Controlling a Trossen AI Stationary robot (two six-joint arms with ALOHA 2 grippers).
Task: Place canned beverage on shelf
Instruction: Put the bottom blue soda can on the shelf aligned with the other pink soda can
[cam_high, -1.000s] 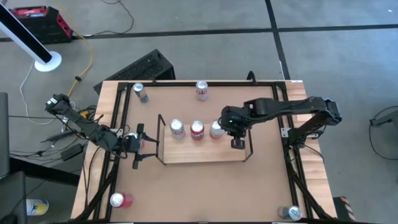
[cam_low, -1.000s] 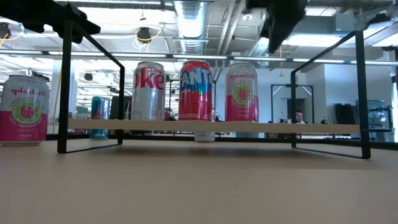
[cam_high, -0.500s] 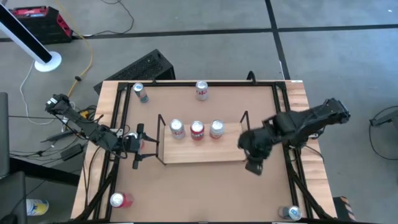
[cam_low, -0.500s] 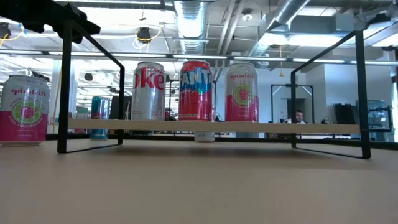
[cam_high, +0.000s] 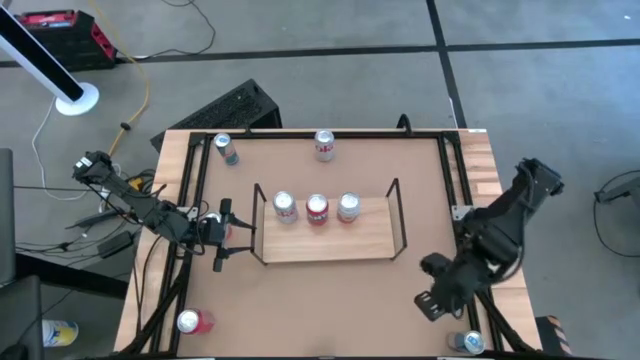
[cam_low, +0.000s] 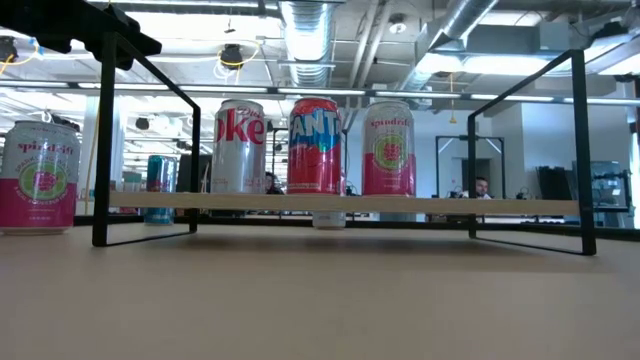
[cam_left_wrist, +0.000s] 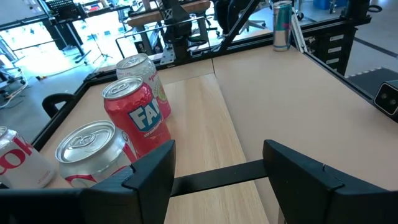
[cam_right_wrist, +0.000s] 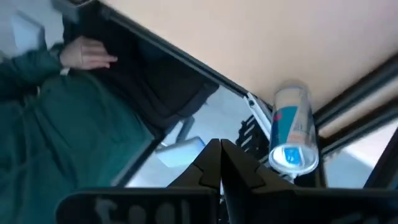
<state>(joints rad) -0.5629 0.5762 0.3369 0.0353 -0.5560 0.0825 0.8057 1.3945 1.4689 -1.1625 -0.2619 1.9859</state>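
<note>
The shelf (cam_high: 330, 243), a light-wood board with black wire uprights, stands mid-table. Three cans stand upright on it: a silver Coke can (cam_low: 240, 145), a red Fanta can (cam_low: 314, 145) and a pink-labelled can (cam_low: 389, 147); they show from above in the high view (cam_high: 317, 208). My left gripper (cam_high: 222, 233) is open at the shelf's left end, its fingers (cam_left_wrist: 152, 177) spread along the upright's top bar (cam_left_wrist: 214, 176). My right gripper (cam_high: 430, 302) is shut and empty near the table's near right corner, close to a blue-and-silver can (cam_right_wrist: 292, 140).
Loose cans stand on the table: two at the far edge (cam_high: 225, 148) (cam_high: 324, 145), one at the near left (cam_high: 190, 321), one at the near right corner (cam_high: 467, 342). A person's green sleeve and hand (cam_right_wrist: 87, 56) show beyond the table's edge. Black rails (cam_high: 455, 190) frame the tabletop.
My right gripper has left the shelf, where it stood beside the pink-labelled can, and has gone toward the table's right and near edges, down to the near right corner. The three cans stand on the shelf as before.
</note>
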